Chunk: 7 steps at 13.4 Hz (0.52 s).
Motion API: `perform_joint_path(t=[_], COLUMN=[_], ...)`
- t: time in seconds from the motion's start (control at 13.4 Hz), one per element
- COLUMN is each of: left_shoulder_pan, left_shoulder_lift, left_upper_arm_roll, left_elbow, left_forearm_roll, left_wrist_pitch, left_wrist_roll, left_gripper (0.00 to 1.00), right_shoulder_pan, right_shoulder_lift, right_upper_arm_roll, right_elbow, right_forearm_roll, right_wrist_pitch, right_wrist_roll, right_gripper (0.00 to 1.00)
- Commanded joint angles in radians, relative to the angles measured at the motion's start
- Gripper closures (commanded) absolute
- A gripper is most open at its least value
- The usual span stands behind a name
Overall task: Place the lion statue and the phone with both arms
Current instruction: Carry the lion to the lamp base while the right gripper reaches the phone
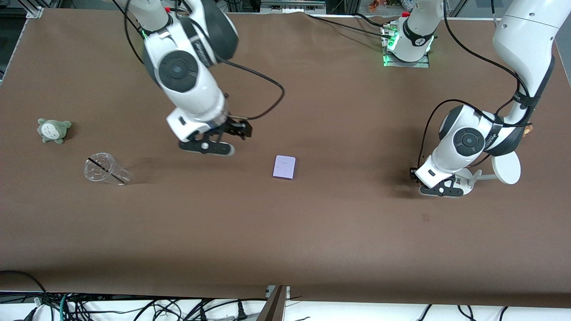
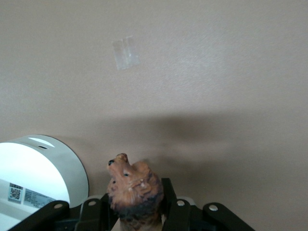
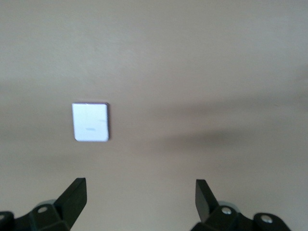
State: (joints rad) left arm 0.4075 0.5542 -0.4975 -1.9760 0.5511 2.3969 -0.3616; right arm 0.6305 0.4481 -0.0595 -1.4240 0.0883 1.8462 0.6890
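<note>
At the left edge of the front view sits a grey-green plush [image 1: 53,130], and just below it a clear plastic cup [image 1: 105,169] lies tipped on the brown table [image 1: 312,232]. Upper left of centre, the right gripper [image 1: 213,145] hangs over bare table, its fingers [image 3: 72,197] spread wide and empty in the right wrist view.

At the centre of the frame lies the phone [image 1: 284,167], flat on the table and well apart from both grippers; it also shows left of centre in the right wrist view [image 3: 90,121]. It looks thin, stiff and smooth, so I judge it light but prone to slip; taking it across its two long edges seems the surest hold.

At the right of the frame, the left gripper [image 1: 439,189] is low over the table beside a white stand [image 1: 506,168]. It is clamped on the lion statue [image 2: 134,190], whose head rises between the fingers. The figurine looks hard and light, held by its body.
</note>
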Motion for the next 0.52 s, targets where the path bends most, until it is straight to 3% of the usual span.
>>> perform_joint_path(t=[0.0, 0.15, 0.22, 0.3, 0.37, 0.45], left_shoulder_pan=[0.016, 0.016, 0.005, 0.001, 0.001, 0.001], left_shoulder_lift=[0.016, 0.024, 0.024, 0.024, 0.024, 0.021], left_upper_arm_roll=[-0.015, -0.015, -0.016, -0.016, -0.016, -0.016], left_elbow=[-0.006, -0.006, -0.006, -0.006, -0.004, -0.001], left_forearm_roll=[0.032, 0.035, 0.035, 0.035, 0.035, 0.035], left_wrist_pitch=[0.019, 0.027, 0.025, 0.022, 0.021, 0.018], left_wrist_roll=[0.001, 0.003, 0.001, 0.001, 0.003, 0.004], left_gripper=[1.0, 1.0, 0.95, 0.61, 0.01, 0.0], right_shoulder_pan=[0.038, 0.08, 0.096, 0.118, 0.129, 0.133], right_shoulder_lift=[0.089, 0.145, 0.176, 0.207, 0.234, 0.253], right_upper_arm_roll=[-0.009, -0.009, -0.009, -0.009, -0.009, -0.009], right_elbow=[0.048, 0.05, 0.048, 0.048, 0.048, 0.048], right_forearm_roll=[0.018, 0.018, 0.018, 0.016, 0.016, 0.016], right_wrist_pitch=[0.089, 0.175, 0.215, 0.25, 0.283, 0.301], right_wrist_roll=[0.033, 0.069, 0.081, 0.083, 0.083, 0.08], right_gripper=[0.0, 0.0, 0.0, 0.0, 0.0, 0.0])
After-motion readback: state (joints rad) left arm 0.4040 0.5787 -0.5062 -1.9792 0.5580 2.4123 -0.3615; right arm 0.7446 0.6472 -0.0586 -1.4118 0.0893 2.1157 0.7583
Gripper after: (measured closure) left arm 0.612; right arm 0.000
